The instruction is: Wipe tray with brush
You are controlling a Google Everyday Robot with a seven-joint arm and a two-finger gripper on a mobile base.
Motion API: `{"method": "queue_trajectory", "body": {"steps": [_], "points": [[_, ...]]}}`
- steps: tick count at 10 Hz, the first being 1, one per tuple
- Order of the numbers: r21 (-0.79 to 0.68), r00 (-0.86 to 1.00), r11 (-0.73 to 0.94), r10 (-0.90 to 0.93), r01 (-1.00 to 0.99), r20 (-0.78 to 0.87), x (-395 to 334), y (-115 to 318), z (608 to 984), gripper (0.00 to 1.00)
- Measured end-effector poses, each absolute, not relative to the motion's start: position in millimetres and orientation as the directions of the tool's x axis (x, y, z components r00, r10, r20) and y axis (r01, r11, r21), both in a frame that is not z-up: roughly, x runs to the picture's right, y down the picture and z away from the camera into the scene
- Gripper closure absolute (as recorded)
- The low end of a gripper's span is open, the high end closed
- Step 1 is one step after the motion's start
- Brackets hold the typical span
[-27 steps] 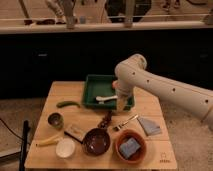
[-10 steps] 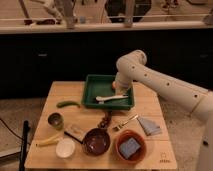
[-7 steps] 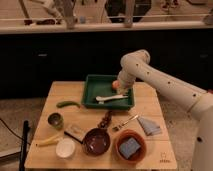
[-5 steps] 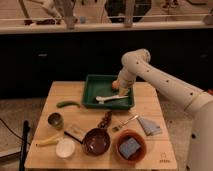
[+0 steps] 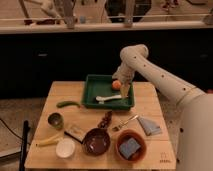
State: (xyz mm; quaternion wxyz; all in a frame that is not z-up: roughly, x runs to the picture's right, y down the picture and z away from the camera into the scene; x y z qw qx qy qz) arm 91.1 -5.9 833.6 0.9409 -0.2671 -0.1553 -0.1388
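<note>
The dark green tray (image 5: 95, 85) sits at the back middle of the wooden table. The whitish-cream brush (image 5: 107, 98) lies inside it near the front wall, handle pointing right. My gripper (image 5: 123, 91) hangs from the white arm over the tray's right end, right at the brush handle's right tip. A small orange ball (image 5: 116, 85) lies in the tray just left of the gripper.
On the table (image 5: 150, 107): a green pepper (image 5: 67, 104), a small dark cup (image 5: 55, 120), a banana (image 5: 50, 140), a white cup (image 5: 65, 147), a dark brown bowl (image 5: 96, 141), an orange bowl with a blue sponge (image 5: 131, 146), a fork (image 5: 125, 123), a grey cloth (image 5: 148, 126).
The arm has swung right and back over the tray's right end. The brush has stayed in the same place within the tray.
</note>
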Motion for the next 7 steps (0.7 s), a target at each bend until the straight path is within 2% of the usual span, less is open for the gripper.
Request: {"method": "queue_trajectory", "body": {"steps": [3, 7], "points": [[-0.421, 0.882, 0.810, -0.231, 0.409, 0.411, 92, -20, 845, 0.20], [-0.391, 0.848, 0.794, -0.273, 0.465, 0.454, 95, -18, 862, 0.20]]}}
